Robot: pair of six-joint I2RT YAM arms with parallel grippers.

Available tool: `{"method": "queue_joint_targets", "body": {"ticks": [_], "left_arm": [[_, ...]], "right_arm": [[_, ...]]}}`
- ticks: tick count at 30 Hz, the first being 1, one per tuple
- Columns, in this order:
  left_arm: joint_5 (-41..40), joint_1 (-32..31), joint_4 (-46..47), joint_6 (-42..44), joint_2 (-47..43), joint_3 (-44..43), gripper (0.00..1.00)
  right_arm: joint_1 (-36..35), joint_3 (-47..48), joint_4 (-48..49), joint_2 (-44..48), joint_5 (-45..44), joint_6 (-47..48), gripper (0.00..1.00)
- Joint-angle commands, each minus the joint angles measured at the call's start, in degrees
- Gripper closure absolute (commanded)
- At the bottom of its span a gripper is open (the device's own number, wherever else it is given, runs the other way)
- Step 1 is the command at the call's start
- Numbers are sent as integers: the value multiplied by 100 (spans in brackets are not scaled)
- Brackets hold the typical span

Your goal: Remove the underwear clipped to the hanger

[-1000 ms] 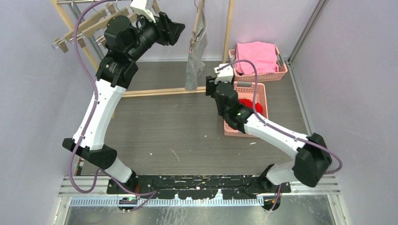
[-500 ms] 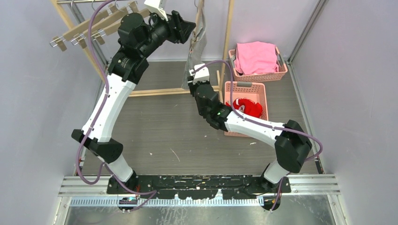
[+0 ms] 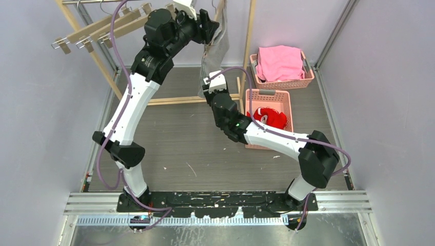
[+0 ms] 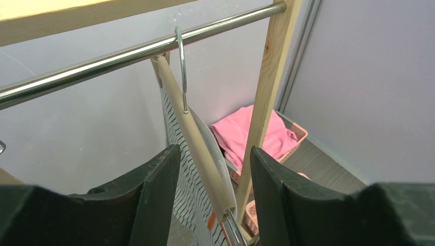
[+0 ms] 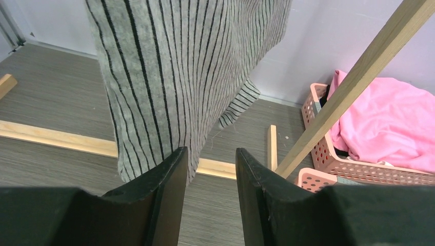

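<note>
The grey-and-white striped underwear hangs from a wooden hanger hooked on the metal rail. My left gripper is open up at the rail, and the hanger's lower end and its clip show in the gap between the fingers, untouched. My right gripper is open low in front of the striped underwear. The cloth's bottom edge hangs just beyond the left finger, with nothing between the fingers. A red piece of underwear lies in the near pink basket.
A pink cloth fills the far pink basket. Bare wooden hangers hang at the rail's left end. The rack's upright wooden post stands just right of the striped piece, and its base beam crosses the floor.
My left arm has swung right along the rail to the hanger. My right arm has moved left from the basket to under the striped piece, and its jaws have narrowed.
</note>
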State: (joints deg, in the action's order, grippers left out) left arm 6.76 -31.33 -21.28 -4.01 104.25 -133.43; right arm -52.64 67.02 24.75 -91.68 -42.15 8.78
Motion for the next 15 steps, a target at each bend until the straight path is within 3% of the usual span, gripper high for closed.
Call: {"method": "queue_joint_targets", "body": {"ticks": [1,8,15], "left_arm": [[-342,-82,-228,550,171,-589,48],[-692,-106,-792,979,374,-980,63],[-703,-106,-913,1076,301,-888,62]], "right_arm": [[-54,152,267,78,-115,130,54],[-60,-32,269,201,-69,120,52],[-71,-162,273,261,-40,70,51]]}}
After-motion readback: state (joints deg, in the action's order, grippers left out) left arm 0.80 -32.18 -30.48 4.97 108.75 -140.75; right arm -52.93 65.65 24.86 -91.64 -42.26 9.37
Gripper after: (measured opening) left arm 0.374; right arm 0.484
